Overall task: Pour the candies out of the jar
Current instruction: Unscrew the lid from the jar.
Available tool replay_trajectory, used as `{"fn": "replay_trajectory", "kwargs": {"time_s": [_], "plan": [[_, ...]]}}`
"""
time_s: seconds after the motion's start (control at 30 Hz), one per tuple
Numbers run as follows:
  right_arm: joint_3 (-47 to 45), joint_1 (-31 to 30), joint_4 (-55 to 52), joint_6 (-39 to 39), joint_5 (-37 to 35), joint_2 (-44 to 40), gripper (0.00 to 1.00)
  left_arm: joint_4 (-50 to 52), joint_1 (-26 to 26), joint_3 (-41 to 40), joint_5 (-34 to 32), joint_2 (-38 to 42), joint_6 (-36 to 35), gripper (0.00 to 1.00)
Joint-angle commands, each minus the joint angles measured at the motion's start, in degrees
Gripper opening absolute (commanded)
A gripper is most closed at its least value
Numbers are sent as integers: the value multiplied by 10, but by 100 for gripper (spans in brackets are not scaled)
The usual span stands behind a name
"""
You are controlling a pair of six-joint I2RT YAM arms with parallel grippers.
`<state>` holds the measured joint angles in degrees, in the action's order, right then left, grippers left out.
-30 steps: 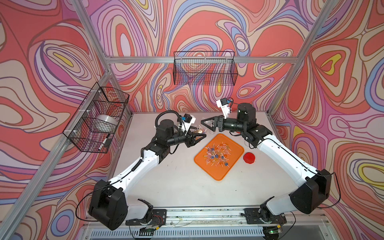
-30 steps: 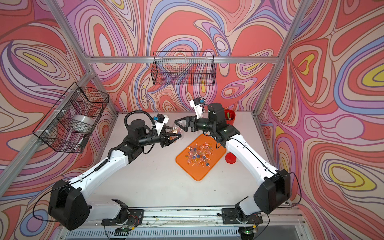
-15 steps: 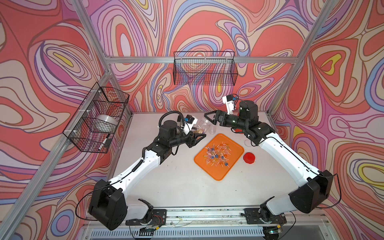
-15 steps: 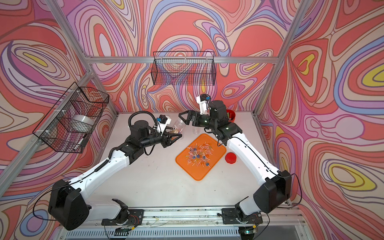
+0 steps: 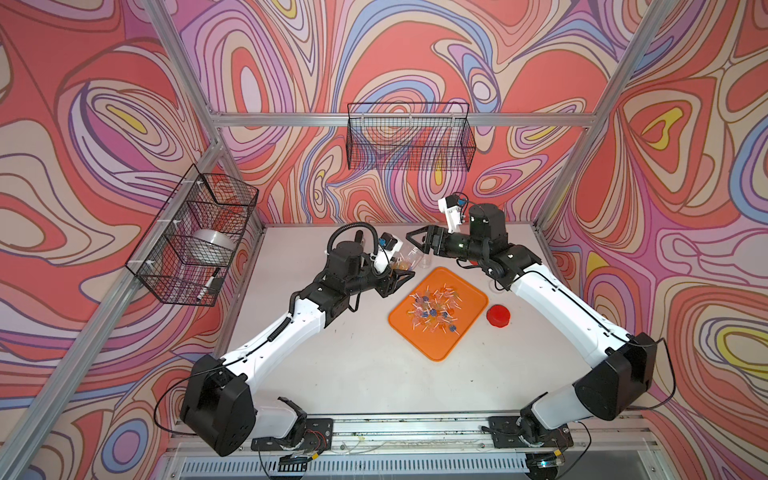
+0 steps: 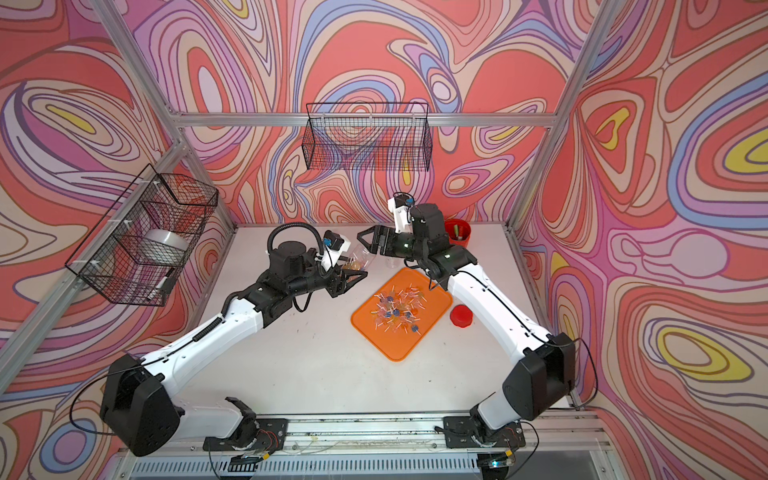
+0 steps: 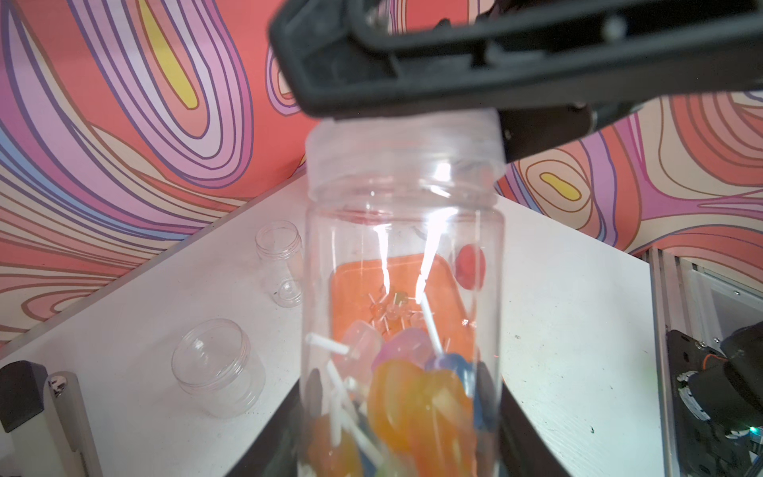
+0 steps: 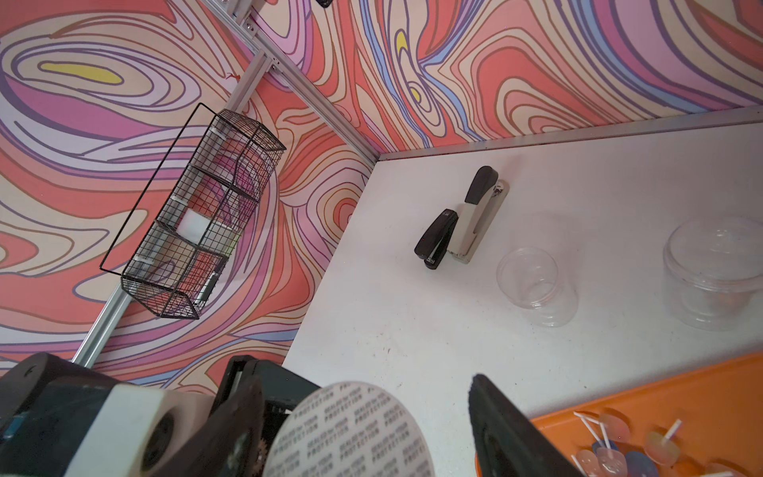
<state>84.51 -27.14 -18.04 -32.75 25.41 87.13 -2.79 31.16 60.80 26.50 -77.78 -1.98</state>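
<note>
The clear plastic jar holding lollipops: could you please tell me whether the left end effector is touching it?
Touching. The left wrist view shows the clear plastic jar clamped between the left end effector's two dark fingers, both pressed against its walls.

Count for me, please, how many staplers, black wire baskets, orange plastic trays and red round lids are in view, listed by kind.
Staplers: 2
Black wire baskets: 2
Orange plastic trays: 1
Red round lids: 1
Total: 6
</note>
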Motion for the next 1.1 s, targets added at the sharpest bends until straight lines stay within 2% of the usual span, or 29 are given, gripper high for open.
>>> {"fn": "replay_trajectory", "kwargs": {"time_s": [0.0, 0.43, 0.73, 1.07], "plan": [[13, -3, -1, 11, -8, 2, 76, -7, 3, 27, 3, -4, -14, 0], [10, -3, 5, 13, 8, 7, 67, -8, 4, 30, 8, -11, -11, 0], [7, -4, 6, 5, 19, 10, 75, -7, 4, 34, 7, -13, -9, 0], [7, -5, 8, 2, 21, 11, 64, -6, 4, 38, 8, -17, -9, 0]]}}
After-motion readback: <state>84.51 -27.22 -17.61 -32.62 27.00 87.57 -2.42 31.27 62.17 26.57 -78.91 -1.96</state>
